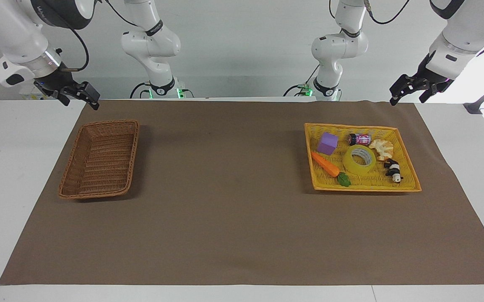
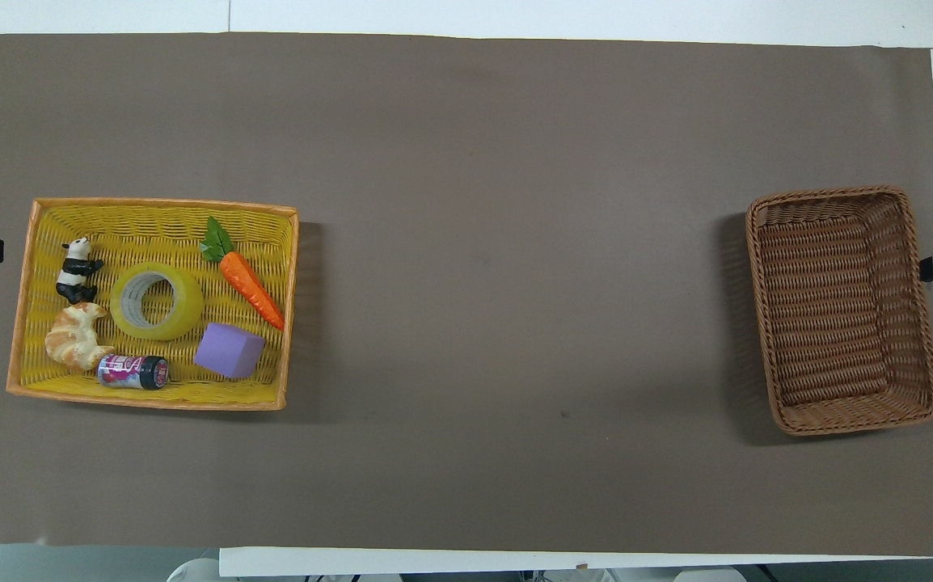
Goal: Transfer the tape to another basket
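The tape [image 1: 360, 160] lies flat, hole upward, mid-tray in the yellow tray basket [image 1: 407, 177] at the left arm's end of the mat. The left gripper [image 1: 409, 93] (fingers spread, empty) hovers over that end's edge, closer than the right gripper [image 1: 78, 94], likewise open and empty near the brown basket [image 1: 68, 184].

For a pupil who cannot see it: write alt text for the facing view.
A roll of yellow tape lies in a yellow tray basket with a carrot, purple cube, can, croissant and panda. An empty brown wicker basket sits at the right arm's end. The open left gripper and right gripper wait raised.
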You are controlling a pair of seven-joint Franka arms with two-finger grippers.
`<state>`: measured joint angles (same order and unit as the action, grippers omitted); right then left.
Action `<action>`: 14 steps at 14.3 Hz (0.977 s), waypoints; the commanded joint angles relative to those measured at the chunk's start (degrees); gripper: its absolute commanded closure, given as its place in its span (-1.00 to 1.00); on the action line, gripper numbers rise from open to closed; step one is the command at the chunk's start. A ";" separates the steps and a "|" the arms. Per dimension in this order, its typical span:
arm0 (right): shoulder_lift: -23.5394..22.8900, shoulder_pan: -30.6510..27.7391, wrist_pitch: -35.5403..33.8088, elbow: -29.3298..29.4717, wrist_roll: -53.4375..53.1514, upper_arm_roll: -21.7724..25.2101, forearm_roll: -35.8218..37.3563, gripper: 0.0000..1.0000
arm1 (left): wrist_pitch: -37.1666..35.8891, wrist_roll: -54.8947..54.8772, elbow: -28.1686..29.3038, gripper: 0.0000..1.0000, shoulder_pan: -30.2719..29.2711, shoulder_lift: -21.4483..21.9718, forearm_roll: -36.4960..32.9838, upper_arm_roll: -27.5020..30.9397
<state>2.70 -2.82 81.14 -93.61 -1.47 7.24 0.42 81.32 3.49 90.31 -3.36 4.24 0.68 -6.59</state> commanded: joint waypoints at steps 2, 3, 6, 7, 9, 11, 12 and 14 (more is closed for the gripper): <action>1.43 0.01 0.60 -1.67 1.38 0.06 0.19 -0.99 | -0.28 0.72 1.62 -1.00 0.46 1.65 -1.21 0.08; 1.43 0.01 0.60 -1.67 1.38 0.06 0.19 -0.99 | -0.28 0.81 1.54 -1.00 0.55 1.74 -1.21 0.08; 1.43 0.01 0.60 -1.67 1.38 0.06 0.19 -0.99 | 0.50 1.08 2.24 -1.00 0.03 2.18 -1.21 -0.01; 1.43 0.01 0.60 -1.67 1.38 0.06 0.19 -0.99 | 3.12 0.99 5.02 -1.00 -0.67 2.96 -1.04 0.17; 1.43 0.01 0.60 -1.67 1.38 0.06 0.19 -0.99 | 10.84 0.81 13.88 -0.99 -2.87 5.16 -0.77 0.17; 1.43 0.01 0.60 -1.67 1.38 0.06 0.19 -0.99 | 18.83 0.37 22.93 -0.99 -2.88 6.13 -0.86 0.17; 1.43 0.01 0.60 -1.75 1.38 0.06 0.19 -0.99 | 22.27 0.29 26.55 -0.99 -2.88 6.57 -0.86 0.17; 1.43 0.01 0.60 -1.67 1.38 0.06 0.19 -0.99 | 28.77 0.02 33.32 -0.99 -2.96 6.40 -0.86 0.17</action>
<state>2.70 -2.82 81.14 -93.62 -1.47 7.24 0.42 103.32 4.08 114.59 -5.97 7.38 0.65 -6.18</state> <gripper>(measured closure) 0.004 0.000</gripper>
